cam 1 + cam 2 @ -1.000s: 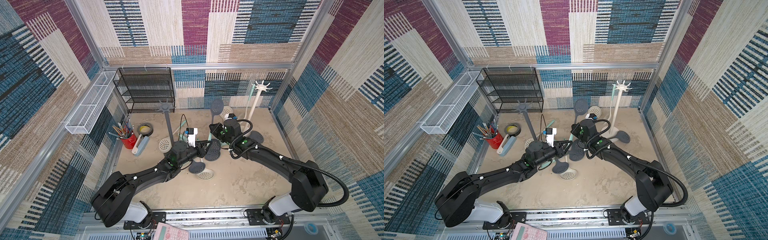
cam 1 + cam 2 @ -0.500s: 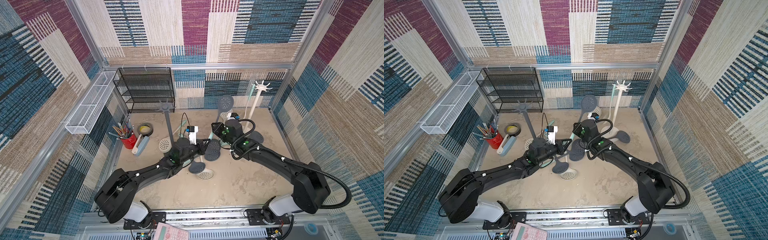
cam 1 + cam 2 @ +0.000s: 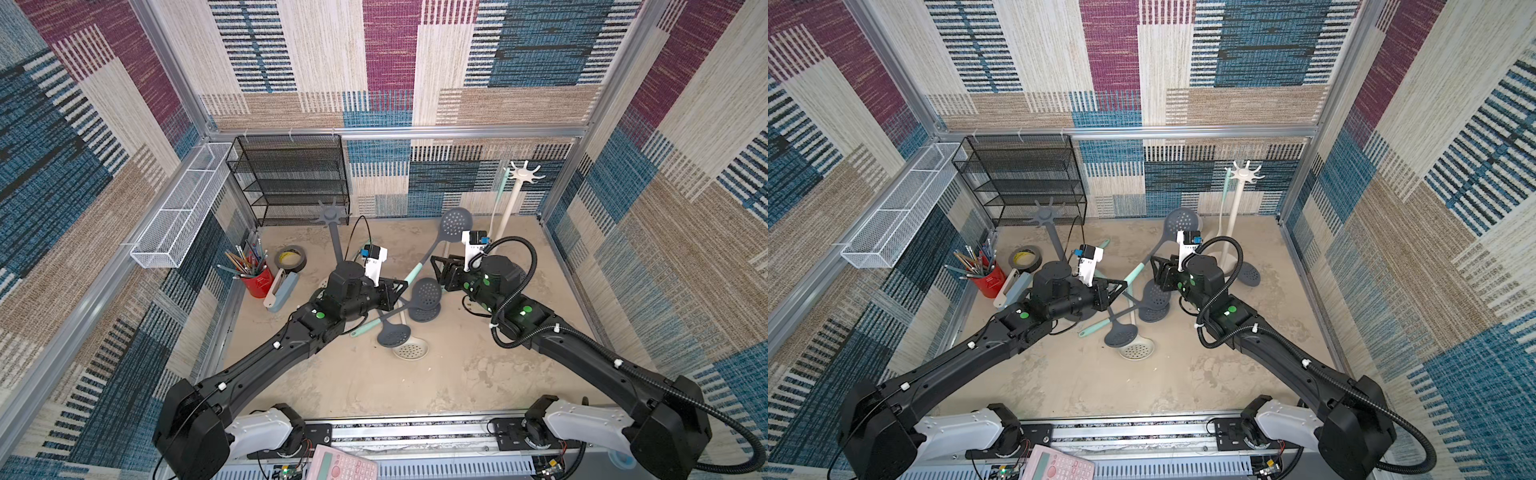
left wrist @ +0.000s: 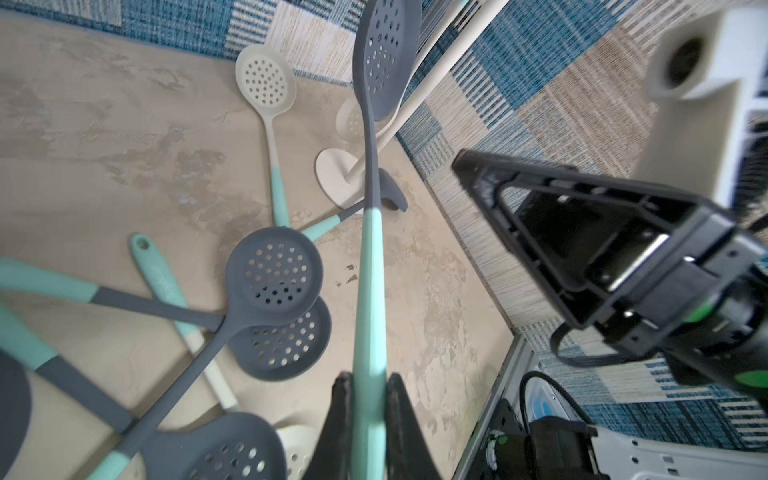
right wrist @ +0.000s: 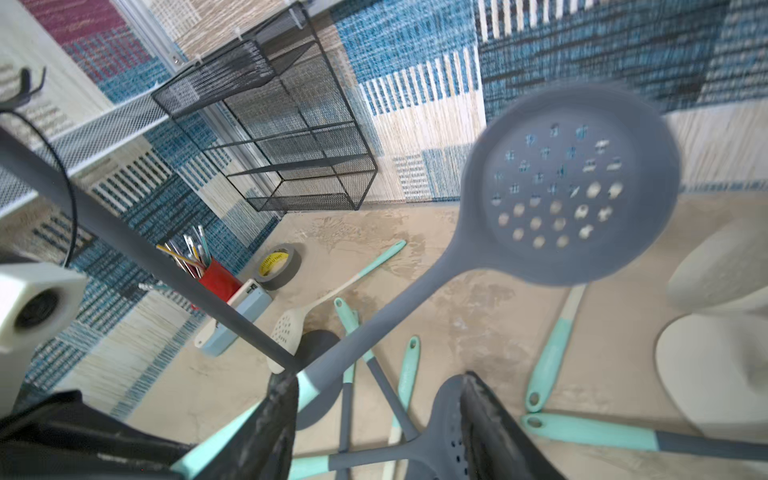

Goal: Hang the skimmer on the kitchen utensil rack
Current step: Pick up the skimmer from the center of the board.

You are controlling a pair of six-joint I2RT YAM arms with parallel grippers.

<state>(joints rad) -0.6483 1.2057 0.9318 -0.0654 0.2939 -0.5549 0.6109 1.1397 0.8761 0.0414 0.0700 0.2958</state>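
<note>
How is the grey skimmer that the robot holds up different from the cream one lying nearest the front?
The grey skimmer is dark grey; the cream skimmer is pale. The grey skimmer is up in the air, tilted, its mint handle pinched in the left gripper; the cream skimmer lies flat on the table. Both have round heads with holes.

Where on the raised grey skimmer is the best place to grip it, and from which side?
The mint handle, from its free end, jaws closing across the narrow width, as the left gripper is shut on it. The grey skimmer stands tilted with its head up; the head is wide and round, the handle straight and slim.
</note>
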